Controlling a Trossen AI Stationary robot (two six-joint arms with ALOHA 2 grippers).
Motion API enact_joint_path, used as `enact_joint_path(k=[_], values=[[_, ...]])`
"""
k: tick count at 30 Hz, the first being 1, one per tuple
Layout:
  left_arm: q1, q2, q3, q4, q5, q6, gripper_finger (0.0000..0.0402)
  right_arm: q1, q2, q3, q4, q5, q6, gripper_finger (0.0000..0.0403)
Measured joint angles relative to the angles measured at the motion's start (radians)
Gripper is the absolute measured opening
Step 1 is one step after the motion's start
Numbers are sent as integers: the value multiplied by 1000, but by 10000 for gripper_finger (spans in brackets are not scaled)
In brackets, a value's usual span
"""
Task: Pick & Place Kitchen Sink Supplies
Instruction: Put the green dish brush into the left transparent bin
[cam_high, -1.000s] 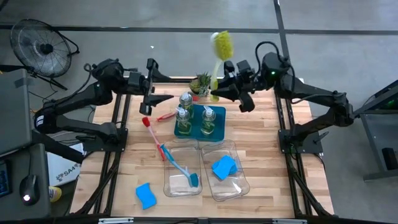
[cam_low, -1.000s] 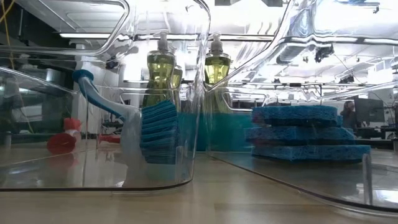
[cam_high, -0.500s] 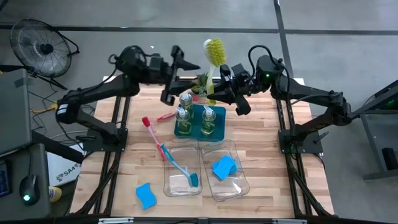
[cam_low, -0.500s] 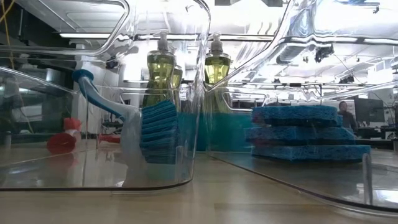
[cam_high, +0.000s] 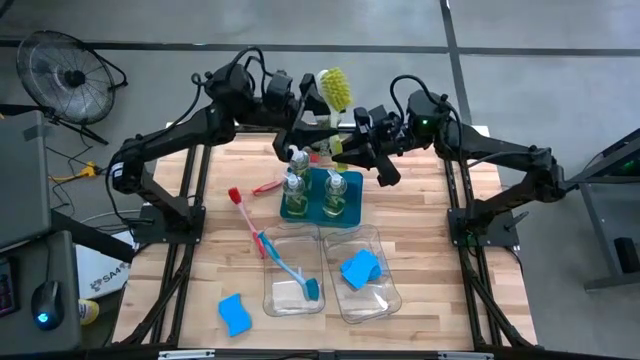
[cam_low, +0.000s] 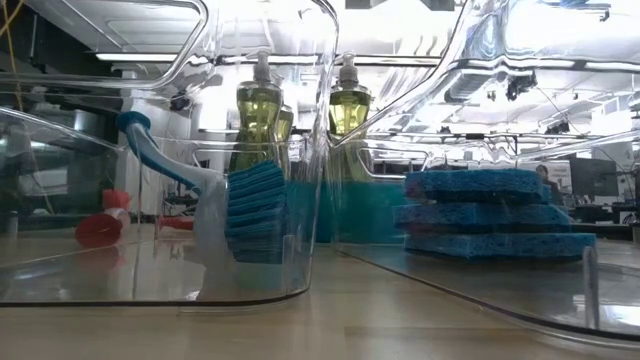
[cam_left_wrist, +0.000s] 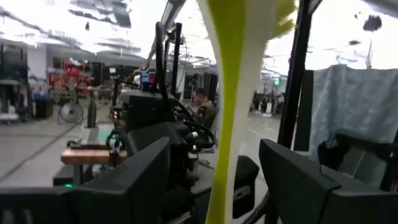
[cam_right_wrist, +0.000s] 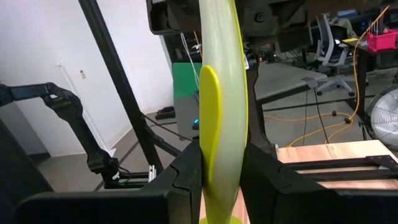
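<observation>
We see the yellow-green dish brush (cam_high: 335, 95) held upright in the air above the far edge of the table, bristle head up, over the small potted plant (cam_high: 325, 135). The right gripper (cam_high: 345, 148) has its two fingers pressed against the handle from both sides, as the right wrist view shows plainly. The left gripper (cam_high: 305, 115) sits just beside the same handle, higher up; in the left wrist view its fingers (cam_left_wrist: 134, 186) stand apart with the handle running between them, not yet pinching it. We judge this to be a handover from the right arm to the left.

Below, three soap bottles (cam_high: 335, 190) stand on the teal tray (cam_high: 300, 212). In front lie two clear bins (cam_high: 372, 285): one holds a blue brush (cam_high: 290, 270), the other a stack of three blue sponges (cam_high: 360, 268). A red-pink brush (cam_high: 243, 215) and another blue sponge (cam_high: 233, 313) lie on the bare table (cam_high: 430, 250).

The risk lies in timing. If the right gripper lets go before the left one has closed, the brush could drop onto the plant or the bottles and knock them over. The handle is thin and smooth, so an off-centre pinch may let it swing or slip. The two wrists are crowded together and could bump.
</observation>
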Motion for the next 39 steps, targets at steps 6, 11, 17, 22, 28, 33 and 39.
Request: enact_joint_path(k=[6, 11, 17, 22, 28, 33, 39], values=[[-1, 0, 0, -38, -25, -59, 231, 0, 0, 0, 2, 1, 0, 73], [0, 0, 0, -37, -32, -34, 187, 2, 0, 0, -2, -2, 0, 73], [-1, 0, 0, -37, -24, 2, 134, 9, 0, 0, -3, -2, 0, 73], [-1, 0, 0, -37, -6, 50, 92, 13, 0, 0, -8, -1, 1, 73], [-1, 0, 0, -38, 6, 107, 44, 13, 0, 0, -14, -2, 7, 73], [-1, 0, 0, -38, 21, 132, 34, 18, -1, 0, -15, -5, 8, 73], [-1, 0, 0, -41, 26, 149, 38, 26, -1, 0, -22, 5, 9, 76]])
